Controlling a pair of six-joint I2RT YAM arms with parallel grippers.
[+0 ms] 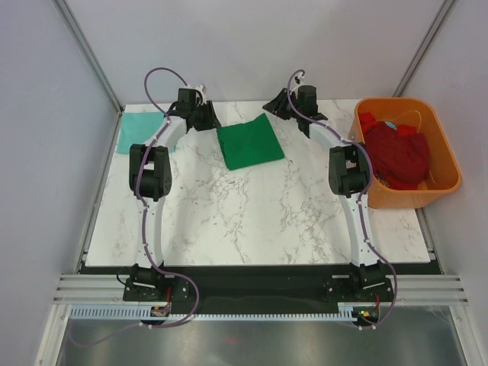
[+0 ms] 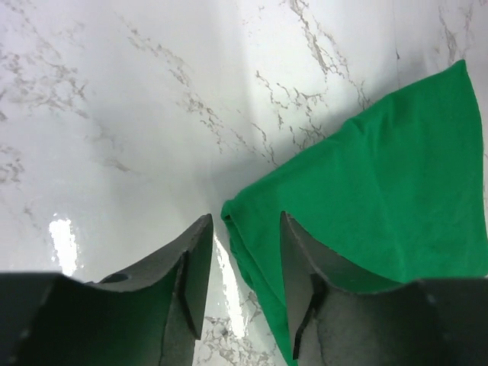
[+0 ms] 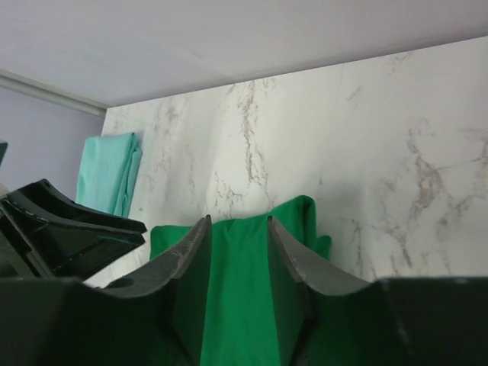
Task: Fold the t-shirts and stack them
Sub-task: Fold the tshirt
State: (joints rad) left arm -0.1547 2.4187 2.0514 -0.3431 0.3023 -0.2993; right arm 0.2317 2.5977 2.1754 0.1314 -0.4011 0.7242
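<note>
Marble table (image 1: 252, 221): L fingers (image 2: 191, 267) & R fingers (image 3: 187, 267) part-spread at green t-shirt (image 1: 250, 142), holding nothing

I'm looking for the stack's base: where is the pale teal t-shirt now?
In the top view, the pale teal t-shirt lies folded at the far left corner of the table, partly behind the left arm, left of the green t-shirt.
</note>
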